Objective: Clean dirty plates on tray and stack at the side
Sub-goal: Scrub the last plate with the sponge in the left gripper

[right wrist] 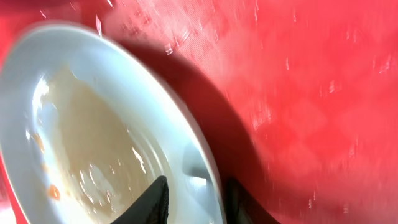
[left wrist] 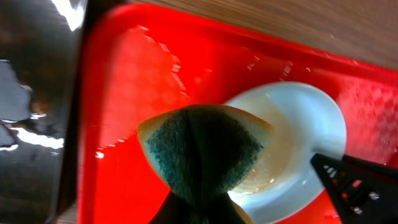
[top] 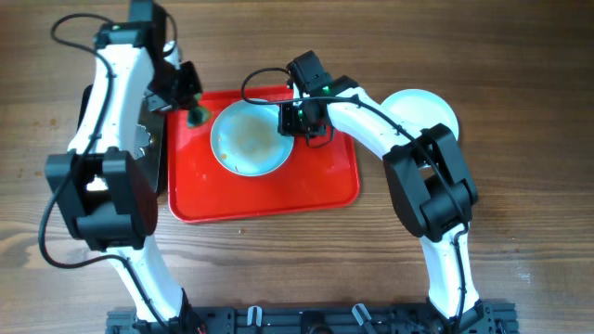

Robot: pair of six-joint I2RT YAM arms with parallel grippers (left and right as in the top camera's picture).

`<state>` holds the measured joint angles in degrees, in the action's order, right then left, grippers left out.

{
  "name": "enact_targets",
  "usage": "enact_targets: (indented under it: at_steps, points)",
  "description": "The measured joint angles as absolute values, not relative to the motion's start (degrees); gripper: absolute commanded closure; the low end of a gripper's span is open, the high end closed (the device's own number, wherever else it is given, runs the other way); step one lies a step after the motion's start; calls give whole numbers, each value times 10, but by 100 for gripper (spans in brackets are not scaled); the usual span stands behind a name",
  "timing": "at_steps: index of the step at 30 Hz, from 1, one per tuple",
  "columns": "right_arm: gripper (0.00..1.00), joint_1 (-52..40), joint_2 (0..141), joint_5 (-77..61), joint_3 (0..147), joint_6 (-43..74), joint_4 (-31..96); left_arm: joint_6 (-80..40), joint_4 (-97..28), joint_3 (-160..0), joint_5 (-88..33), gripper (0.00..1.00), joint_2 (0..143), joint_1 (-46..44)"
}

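**A:** What are the two hands doing?

**B:** The left gripper (top: 193,110) is clamped on a folded yellow sponge with a green scouring face (left wrist: 202,146), held just above the large bright red plastic tray (top: 278,199). The right gripper (right wrist: 198,202) straddles the edge of a round white plate with a pale aqua rim (top: 249,139), one finger inside it and one outside.

**A:** Where is that plate?

**B:** On the tray, just to the right of the sponge. It is smeared with a brownish film and orange specks. A shadow under the straddled edge suggests it is tilted up. A second white plate (top: 434,109) lies off the tray, behind the right arm.

**A:** What could go wrong?

**B:** In my judgement, the glossy rim could slip from the fingers once the sponge pushes on it, and the plate would skid across the tray. Pressing off-centre might also twist it loose.
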<state>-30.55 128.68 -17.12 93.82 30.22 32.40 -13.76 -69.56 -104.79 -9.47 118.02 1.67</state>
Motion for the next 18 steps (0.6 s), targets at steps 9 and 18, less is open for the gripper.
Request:
enact_targets:
  at_steps: [9,18]
  points:
    - [96,-304,1282,-141,933,276,343,-137,-688,-1048,-96,96,1180,34]
    - [89,-309,1084,51,923,243,410,-137,-688,-1048,-96,96,1180,34]
